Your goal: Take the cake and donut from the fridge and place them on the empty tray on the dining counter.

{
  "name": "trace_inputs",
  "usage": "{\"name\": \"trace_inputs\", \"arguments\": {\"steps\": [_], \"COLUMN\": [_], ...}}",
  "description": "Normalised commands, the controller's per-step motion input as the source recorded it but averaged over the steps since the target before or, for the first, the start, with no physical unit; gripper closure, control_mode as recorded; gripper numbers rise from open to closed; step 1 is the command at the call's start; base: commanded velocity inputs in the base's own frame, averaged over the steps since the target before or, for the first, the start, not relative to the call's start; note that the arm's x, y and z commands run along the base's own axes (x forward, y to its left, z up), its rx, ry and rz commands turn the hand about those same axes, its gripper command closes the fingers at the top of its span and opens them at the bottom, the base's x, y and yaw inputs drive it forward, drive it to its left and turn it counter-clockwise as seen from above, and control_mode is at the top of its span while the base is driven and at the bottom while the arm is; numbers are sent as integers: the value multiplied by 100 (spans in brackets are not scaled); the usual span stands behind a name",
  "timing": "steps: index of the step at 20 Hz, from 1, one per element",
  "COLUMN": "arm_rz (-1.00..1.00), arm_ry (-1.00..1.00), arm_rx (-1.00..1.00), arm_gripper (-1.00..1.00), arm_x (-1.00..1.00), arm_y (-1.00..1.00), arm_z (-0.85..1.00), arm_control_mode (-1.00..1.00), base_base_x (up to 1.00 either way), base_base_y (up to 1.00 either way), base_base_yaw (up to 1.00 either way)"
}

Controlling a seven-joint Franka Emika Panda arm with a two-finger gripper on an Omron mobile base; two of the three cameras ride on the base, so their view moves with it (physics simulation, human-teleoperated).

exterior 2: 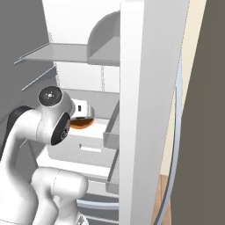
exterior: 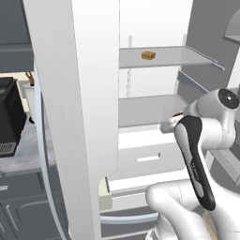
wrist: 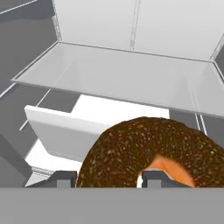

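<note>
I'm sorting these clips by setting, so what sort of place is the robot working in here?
A rendered home kitchen, most likely. The arm reaches into an open fridge with glass shelves; a cake sits on the upper shelf, the gripper holds a glazed donut, and a counter with dark cabinets stands beside it.

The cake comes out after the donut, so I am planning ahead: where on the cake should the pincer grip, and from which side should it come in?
Grip the cake across two opposite flat sides. It is a small squarish block lying flat on the upper shelf of the fridge. Coming in level from the open front looks best, since the room above it cannot be judged. The pincer is now shut on the donut.
</note>
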Motion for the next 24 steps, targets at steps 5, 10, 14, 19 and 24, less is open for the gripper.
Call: {"name": "trace_inputs", "arguments": {"steps": [5,10,14,19,24], "arm_rz": [0,0,0,0,0], "arm_ry": [0,4,1,0,0], "arm_rx": [0,0,0,0,0], "arm_gripper": [100,100,100,100,100], "arm_x": [-64,-9,0,0,0], "arm_y": [12,2,0,0,0], "arm_z": [0,0,0,0,0], "arm_control_mode": [-100,-100,100,100,100], "base_base_x": [0,0,0,-53,-100], "base_base_y": [0,0,0,0,0], "base_base_yaw": [0,0,0,2,10]}}
